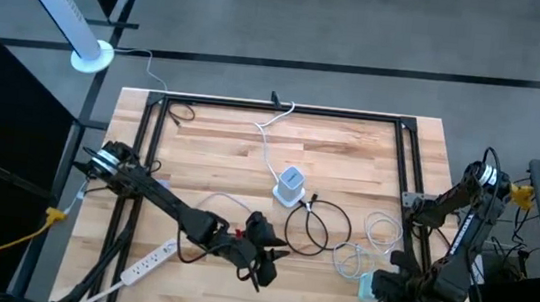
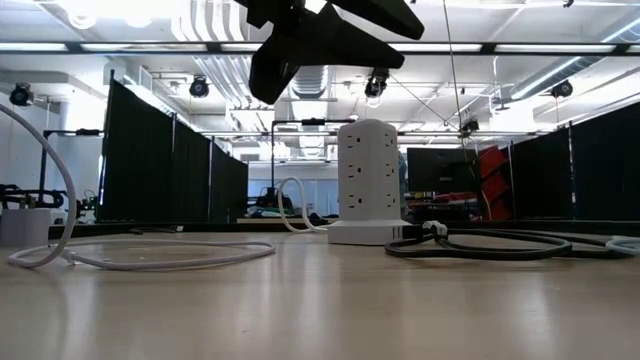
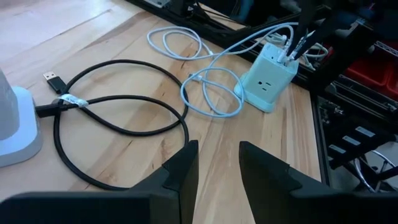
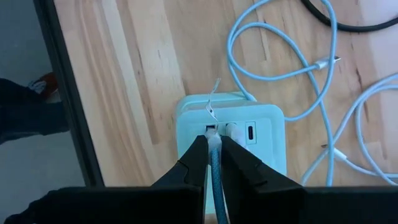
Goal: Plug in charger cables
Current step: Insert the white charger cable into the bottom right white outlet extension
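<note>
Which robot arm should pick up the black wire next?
Probably the left. The left gripper hangs part open beside the black cable loop by the white tower. The right gripper is busy, shut on a white cable at the small charger block.

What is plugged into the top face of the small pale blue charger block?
On the small pale blue charger block, the right end effector pinches a white cable plug at one port. One port beside stays empty; the pinched port's inside is covered.

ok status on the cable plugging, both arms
Right gripper shut on a white cable's plug, at the charger block. Left gripper empty, part open, beside the black cable. Nothing in the way.
</note>
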Controlling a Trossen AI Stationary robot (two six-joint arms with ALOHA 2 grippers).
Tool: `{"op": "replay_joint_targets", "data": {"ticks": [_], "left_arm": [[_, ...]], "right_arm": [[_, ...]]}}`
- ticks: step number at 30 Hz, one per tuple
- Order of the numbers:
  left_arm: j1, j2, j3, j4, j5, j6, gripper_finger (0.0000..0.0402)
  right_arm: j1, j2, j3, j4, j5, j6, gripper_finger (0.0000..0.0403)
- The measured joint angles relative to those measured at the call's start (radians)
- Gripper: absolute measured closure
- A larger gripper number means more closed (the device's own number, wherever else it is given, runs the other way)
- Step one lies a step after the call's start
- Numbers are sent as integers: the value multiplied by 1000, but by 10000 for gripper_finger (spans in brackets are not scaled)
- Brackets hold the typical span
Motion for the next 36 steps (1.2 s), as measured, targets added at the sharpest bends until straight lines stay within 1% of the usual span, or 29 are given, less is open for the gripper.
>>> {"op": "replay_joint_targets", "data": {"ticks": [5,11,23,30,32,36], "left_arm": [[0,0,0,0,0,0,299],[0,0,0,-9,0,4,299],[0,0,0,-7,-25,5,299],[0,0,1,8,-25,4,299],[0,0,1,17,-26,4,299],[0,0,1,24,-26,4,299]], "right_arm": [[0,-2,-13,17,0,-28,388],[-2,0,-19,37,-1,-125,388],[-4,-2,-64,74,11,-128,388],[-5,-2,-67,80,3,-107,387],[-5,-2,-62,78,-5,-100,376],[-6,2,-29,54,-28,-100,315]]}}
